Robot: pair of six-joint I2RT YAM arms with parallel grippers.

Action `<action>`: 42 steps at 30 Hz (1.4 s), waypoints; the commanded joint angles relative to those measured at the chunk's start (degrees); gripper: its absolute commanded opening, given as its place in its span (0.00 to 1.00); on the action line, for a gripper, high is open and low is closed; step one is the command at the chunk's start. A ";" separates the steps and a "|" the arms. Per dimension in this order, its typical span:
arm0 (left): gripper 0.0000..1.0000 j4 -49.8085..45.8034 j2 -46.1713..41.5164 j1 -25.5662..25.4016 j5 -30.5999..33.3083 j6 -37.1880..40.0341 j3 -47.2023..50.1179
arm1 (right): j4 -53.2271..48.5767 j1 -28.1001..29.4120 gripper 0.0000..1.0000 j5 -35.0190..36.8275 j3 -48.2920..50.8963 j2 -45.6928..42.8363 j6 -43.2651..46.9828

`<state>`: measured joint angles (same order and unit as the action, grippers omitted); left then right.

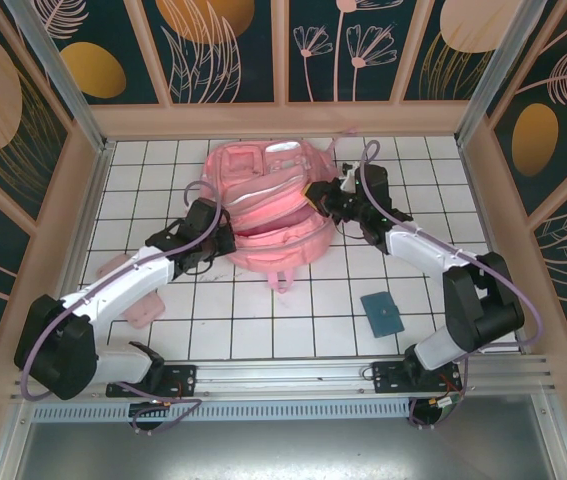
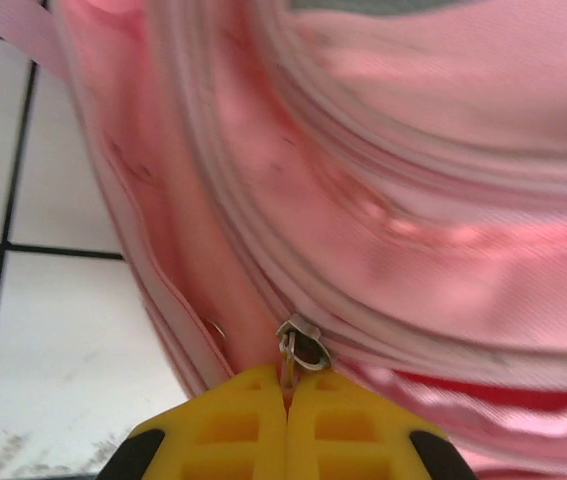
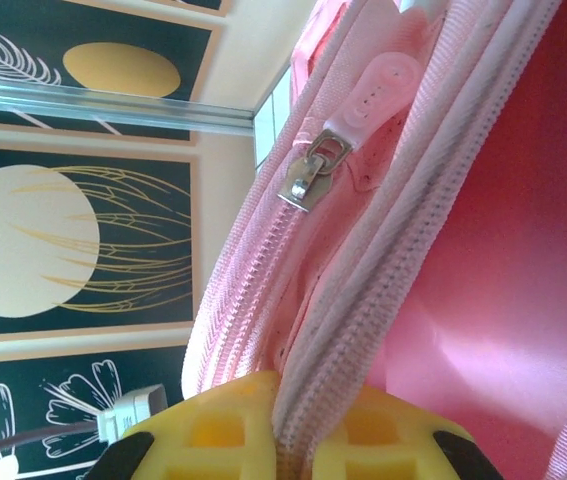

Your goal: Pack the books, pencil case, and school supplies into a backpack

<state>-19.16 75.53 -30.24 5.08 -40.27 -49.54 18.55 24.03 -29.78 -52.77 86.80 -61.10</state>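
Note:
The pink backpack point(image 1: 268, 205) lies in the middle of the tiled table, its main compartment gaping and its red-pink lining showing. My left gripper point(image 1: 225, 243) is at its left side. In the left wrist view the yellow fingers point(image 2: 233, 420) are shut on the metal zipper pull point(image 2: 301, 348). My right gripper point(image 1: 325, 197) is at the backpack's right side, its yellow fingers point(image 3: 213, 430) shut on the zipper edge point(image 3: 363, 330) of the opening. A second slider with a pink rubber tab point(image 3: 313, 175) hangs free above. The books are out of view.
A flat teal thing point(image 1: 382, 312) lies on the tiles right of centre, near the right arm. A pale pink flat thing point(image 1: 133, 298) lies partly under the left arm. Wooden walls enclose the table, and a strap point(image 1: 281, 282) trails from the backpack's near edge.

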 commanded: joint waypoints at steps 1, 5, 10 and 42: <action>0.00 2.03 1.21 4.76 7.27 4.51 0.72 | 3.60 -3.36 0.00 2.47 -0.29 -5.10 4.38; 0.00 9.64 3.74 7.68 6.93 10.83 -0.12 | 1.05 -4.63 0.00 0.41 -0.19 -5.67 7.05; 0.00 16.34 8.57 8.53 0.90 23.08 -2.76 | 0.42 -5.87 0.00 -4.03 -0.70 -5.43 10.12; 0.00 16.43 4.98 2.03 -6.37 27.57 -4.08 | 0.59 6.48 0.00 14.05 6.56 -6.38 -11.85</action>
<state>-3.66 82.11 -28.27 -10.24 -11.29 -51.27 23.03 30.87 -20.62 -45.78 81.84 -74.63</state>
